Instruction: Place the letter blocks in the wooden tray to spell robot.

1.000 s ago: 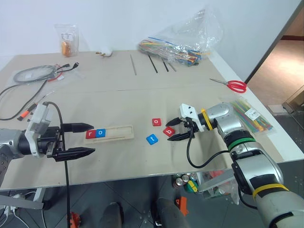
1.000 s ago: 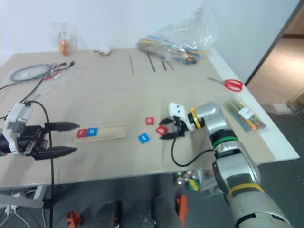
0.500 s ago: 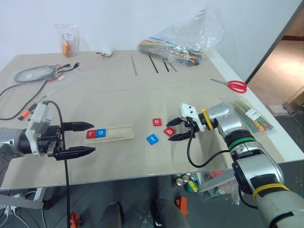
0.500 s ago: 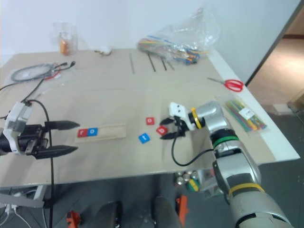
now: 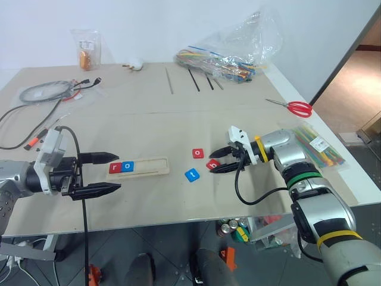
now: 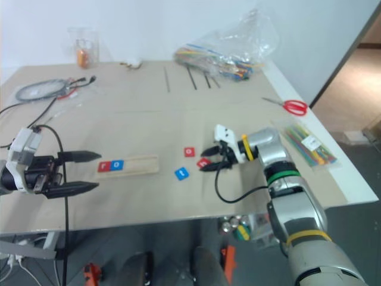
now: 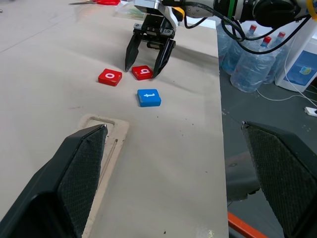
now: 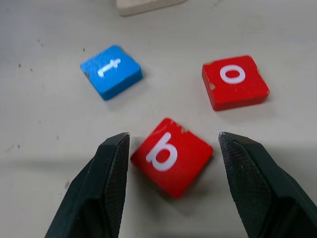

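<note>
Red, the "b" block [image 8: 172, 155] lies flat on the table [image 5: 178, 119] between my right gripper [image 8: 171, 168]'s parted fingers, untouched. The "o" [image 8: 235, 81] and blue "t" [image 8: 111, 71] sit just beside it. My left gripper [image 5: 101, 174] gapes wide beside the wooden tray [image 5: 149, 166], which holds "r" [image 5: 115, 167] and "o" [image 5: 127, 166].

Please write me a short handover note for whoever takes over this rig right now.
Left gripper: open, holding nothing, beside the left end of the wooden tray.
Right gripper: open, fingers on either side of the red b block, not yet closed on it.
Done: red r block and blue o block sit in the tray's left end.
Loose on the table: b, red o block, blue t block, all right of the tray.
Left: grasp b and place it third, then o, then t.
</note>
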Robot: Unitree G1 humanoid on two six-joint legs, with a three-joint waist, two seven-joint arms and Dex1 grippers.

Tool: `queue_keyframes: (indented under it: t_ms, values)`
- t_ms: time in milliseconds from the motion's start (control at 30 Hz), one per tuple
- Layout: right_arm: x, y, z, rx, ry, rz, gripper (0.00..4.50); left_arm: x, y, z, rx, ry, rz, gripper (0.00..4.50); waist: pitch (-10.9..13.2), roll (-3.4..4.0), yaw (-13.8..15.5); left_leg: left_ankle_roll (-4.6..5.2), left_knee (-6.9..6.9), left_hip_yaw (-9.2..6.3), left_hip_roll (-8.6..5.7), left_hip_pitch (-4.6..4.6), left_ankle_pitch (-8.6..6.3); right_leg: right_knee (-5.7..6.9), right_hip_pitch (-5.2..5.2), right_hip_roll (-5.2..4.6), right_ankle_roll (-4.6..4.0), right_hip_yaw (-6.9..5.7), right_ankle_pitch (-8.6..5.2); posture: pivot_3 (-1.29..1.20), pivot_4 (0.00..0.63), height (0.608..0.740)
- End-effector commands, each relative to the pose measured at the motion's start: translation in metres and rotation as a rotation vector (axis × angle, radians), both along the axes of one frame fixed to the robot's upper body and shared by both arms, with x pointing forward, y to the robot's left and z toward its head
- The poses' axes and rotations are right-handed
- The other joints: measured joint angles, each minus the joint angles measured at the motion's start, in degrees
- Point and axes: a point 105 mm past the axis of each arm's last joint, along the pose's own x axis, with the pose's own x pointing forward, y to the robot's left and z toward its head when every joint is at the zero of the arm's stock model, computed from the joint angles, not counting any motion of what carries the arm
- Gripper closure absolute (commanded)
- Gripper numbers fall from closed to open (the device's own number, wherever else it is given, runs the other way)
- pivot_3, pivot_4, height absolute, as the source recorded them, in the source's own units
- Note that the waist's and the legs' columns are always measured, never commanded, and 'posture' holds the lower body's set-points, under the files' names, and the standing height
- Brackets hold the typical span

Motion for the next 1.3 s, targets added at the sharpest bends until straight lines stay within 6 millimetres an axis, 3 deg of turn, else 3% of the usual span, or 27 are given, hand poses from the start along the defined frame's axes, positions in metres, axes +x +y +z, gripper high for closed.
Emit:
queue_keyframes:
  t_ms: [33, 700, 733, 767, 867, 1100, 1300]
  values:
    - [-0.003, 0.005, 0.009, 0.042, -0.011, 0.033, 1.58, -0.001, -0.001, 0.008, 0.006, -0.043, -0.01, 0.0, 0.0, 0.0, 0.01, 0.0, -0.01, 0.0, 0.0, 0.0, 0.0, 0.0, 0.0, 0.0, 0.0, 0.0, 0.0, 0.0, 0.15, 0.74]
    - [-0.01, -0.011, -0.007, -0.064, 0.027, 0.059, 1.58, 0.0, 0.001, 0.01, 0.015, -0.043, -0.008, 0.0, 0.0, 0.0, 0.02, 0.0, -0.02, 0.01, -0.01, -0.01, 0.0, 0.0, 0.0, -0.01, -0.01, 0.0, -0.05, 0.0, 0.15, 0.74]
    - [-0.01, -0.01, -0.007, -0.062, 0.027, 0.057, 1.89, 0.0, 0.001, 0.01, 0.015, -0.043, -0.007, 0.0, 0.0, 0.0, 0.02, 0.0, -0.02, 0.01, -0.01, -0.01, 0.0, 0.0, 0.0, -0.01, -0.01, 0.0, -0.05, 0.0, 0.15, 0.74]
    - [-0.009, -0.01, -0.007, -0.059, 0.027, 0.052, 1.89, -0.001, 0.001, 0.01, 0.016, -0.043, -0.007, 0.0, 0.0, 0.0, 0.02, 0.0, -0.02, 0.01, -0.01, -0.01, 0.0, 0.0, 0.0, -0.01, -0.01, 0.0, -0.05, 0.0, 0.15, 0.74]
    - [-0.009, -0.012, -0.006, -0.059, 0.03, 0.05, 2.73, -0.001, 0.001, 0.011, 0.017, -0.044, -0.008, 0.0, 0.0, 0.0, 0.02, 0.0, -0.02, 0.0, -0.01, -0.01, 0.0, 0.0, 0.0, -0.01, -0.01, -0.01, -0.05, 0.0, 0.15, 0.74]
    - [-0.011, -0.016, -0.004, -0.058, 0.036, 0.054, 2.74, 0.001, 0.0, 0.01, 0.013, -0.045, -0.012, 0.0, 0.0, 0.0, 0.04, 0.0, -0.01, 0.01, -0.01, 0.0, 0.0, 0.0, 0.01, -0.02, -0.03, -0.01, -0.06, 0.0, 0.15, 0.74]
    - [0.004, -0.002, 0.022, 0.122, -0.017, -0.061, 2.74, 0.002, -0.003, 0.007, 0.006, -0.046, -0.016, 0.0, 0.0, 0.0, 0.05, 0.0, -0.01, 0.01, -0.02, -0.02, 0.0, 0.0, 0.0, -0.02, -0.02, 0.0, -0.06, 0.0, 0.15, 0.74]
